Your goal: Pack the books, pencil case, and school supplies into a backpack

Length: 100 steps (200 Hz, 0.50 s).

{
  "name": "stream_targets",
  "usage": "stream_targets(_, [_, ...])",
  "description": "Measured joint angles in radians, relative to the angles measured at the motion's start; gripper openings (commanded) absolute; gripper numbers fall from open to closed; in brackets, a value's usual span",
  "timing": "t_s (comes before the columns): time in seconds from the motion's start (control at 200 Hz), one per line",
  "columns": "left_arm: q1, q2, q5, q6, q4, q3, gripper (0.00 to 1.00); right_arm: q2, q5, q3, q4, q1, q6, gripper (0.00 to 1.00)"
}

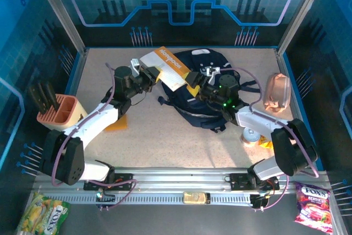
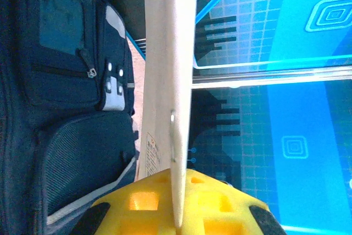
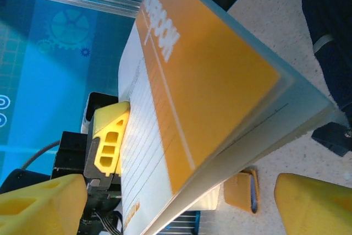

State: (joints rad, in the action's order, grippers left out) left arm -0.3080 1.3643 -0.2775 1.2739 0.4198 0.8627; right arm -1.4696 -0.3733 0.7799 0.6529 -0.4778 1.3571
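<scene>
Pinching, with the left gripper (image 1: 147, 75), one edge of a thin orange-and-white paper notebook (image 1: 169, 65) with white lettering on its cover, jaws closed tight on it. Holding that notebook clear of the speckled beige table (image 1: 176, 147), one corner reaching over the far-left edge of a large dark navy fabric backpack (image 1: 204, 94) that is lying near the table's middle.

Showing, from the left wrist, the notebook (image 2: 168, 81) edge-on, rising straight out from between the yellow fingers (image 2: 220, 207) of the left gripper (image 2: 177, 216), and the backpack (image 2: 66, 108) with its zipped pockets lying just to the left.

Reaching in from the opposite side with the right gripper (image 1: 197, 87), close to the notebook's near corner. Keeping nothing in the right gripper (image 3: 179, 199): jaws standing wide apart, yellow fingertips (image 3: 313, 199) flanking the notebook (image 3: 214, 92) without touching it (as far as the right wrist view is telling). Pressing one yellow finger (image 3: 107, 142) of the left arm against the ruled white page on the far side.

Resting by the right wall, apart from the backpack: a soft, rounded pinkish-tan pouch (image 1: 276, 93). Lying flat on the table under the left arm: a small orange pad (image 1: 116, 124). Standing at the left edge: a pink rack (image 1: 59, 109) with black pieces.
</scene>
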Motion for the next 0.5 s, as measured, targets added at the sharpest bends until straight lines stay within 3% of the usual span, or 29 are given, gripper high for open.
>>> stream_targets(0.5, [-0.007, 0.010, 0.000, 0.030, 0.034, 0.000, 0.00, -0.101, -0.005, 0.053, 0.165, -0.026, 0.114, 0.59])
